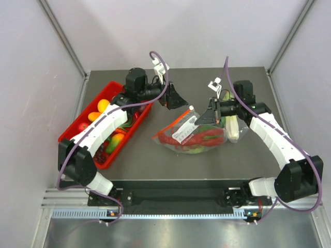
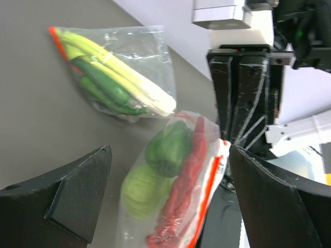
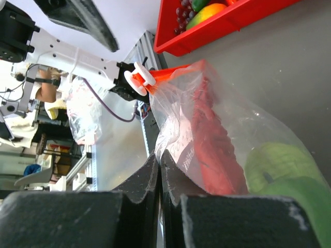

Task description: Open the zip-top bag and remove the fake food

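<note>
The zip-top bag [image 1: 189,133] lies mid-table, its red-orange zip strip [image 1: 178,120] raised toward the back. Inside are red chili pieces [image 1: 199,138] and green pieces. My right gripper [image 1: 213,111] is shut on a fold of the bag's clear plastic; in the right wrist view [image 3: 160,154] the fingers pinch it beside the chilies [image 3: 214,150] and a pale green cabbage [image 3: 279,165]. My left gripper [image 1: 176,98] is open and empty, just behind the bag's white slider [image 1: 191,108]. In the left wrist view it [image 2: 169,150] hovers open above the bag [image 2: 176,196].
A second clear bag with leek [image 1: 234,126] lies under my right arm, seen also in the left wrist view [image 2: 119,77]. A red bin [image 1: 89,155] of toy fruit stands at the left. Grey walls close in the table's back and sides.
</note>
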`<state>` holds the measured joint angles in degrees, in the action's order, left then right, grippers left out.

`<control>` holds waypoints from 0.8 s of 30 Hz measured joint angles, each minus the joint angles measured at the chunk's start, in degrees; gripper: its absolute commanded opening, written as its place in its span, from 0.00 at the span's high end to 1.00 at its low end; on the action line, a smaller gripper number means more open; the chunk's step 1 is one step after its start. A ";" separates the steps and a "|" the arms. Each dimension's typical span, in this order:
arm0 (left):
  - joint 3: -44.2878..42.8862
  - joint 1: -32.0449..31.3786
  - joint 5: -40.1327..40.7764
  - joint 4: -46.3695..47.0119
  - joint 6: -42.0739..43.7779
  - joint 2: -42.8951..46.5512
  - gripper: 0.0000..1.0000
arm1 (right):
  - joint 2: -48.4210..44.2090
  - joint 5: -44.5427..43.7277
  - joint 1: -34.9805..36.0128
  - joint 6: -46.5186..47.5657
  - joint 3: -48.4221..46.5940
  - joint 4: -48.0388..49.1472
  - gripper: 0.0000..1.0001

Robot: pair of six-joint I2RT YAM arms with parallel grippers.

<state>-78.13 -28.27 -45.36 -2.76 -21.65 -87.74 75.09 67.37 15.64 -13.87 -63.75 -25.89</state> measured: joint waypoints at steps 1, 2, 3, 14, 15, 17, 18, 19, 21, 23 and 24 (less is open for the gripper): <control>0.42 0.00 -0.72 0.94 -1.07 -0.13 0.01 | -0.04 -0.02 0.00 0.24 0.00 -0.37 1.00; 1.03 0.00 -1.60 2.21 -2.14 -0.13 0.01 | -0.04 -0.11 0.00 0.35 0.00 -0.59 1.00; 1.53 0.00 -2.29 3.34 -3.02 -0.13 0.02 | -0.04 -0.15 0.00 0.42 0.00 -0.70 1.00; 6.88 -0.02 -5.64 11.26 -8.26 3.30 0.32 | -0.04 -0.37 0.02 0.37 0.00 -0.74 1.00; 6.88 -0.04 -5.92 11.87 -8.50 3.32 0.34 | -0.04 -0.42 0.02 0.37 0.00 -0.74 1.00; 6.88 -0.44 -5.95 12.37 -8.72 3.34 0.35 | -0.04 -0.46 0.11 0.33 0.00 -0.72 1.00; 6.88 -0.74 -5.73 12.41 -8.39 3.37 0.35 | -0.04 -0.50 0.24 0.24 0.00 -0.70 1.00; 6.88 -1.22 -5.44 12.39 -7.98 3.39 0.35 | -0.04 -0.59 0.42 0.13 0.00 -0.63 1.00; 6.88 -2.43 -4.50 11.72 -6.71 3.39 0.35 | -0.04 -0.72 0.85 -0.24 0.00 -0.37 1.00; 6.88 -3.67 -3.45 10.82 -5.35 3.39 0.34 | -0.04 -0.94 1.29 -0.72 0.00 -0.22 1.00; 6.88 -4.20 -2.93 10.45 -4.81 3.39 0.34 | -0.04 -1.09 1.51 -0.90 0.00 -0.15 1.00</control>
<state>-71.24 -32.47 -48.29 7.68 -26.46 -84.36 75.05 66.28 17.15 -14.76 -63.75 -26.04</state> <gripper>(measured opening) 0.656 0.006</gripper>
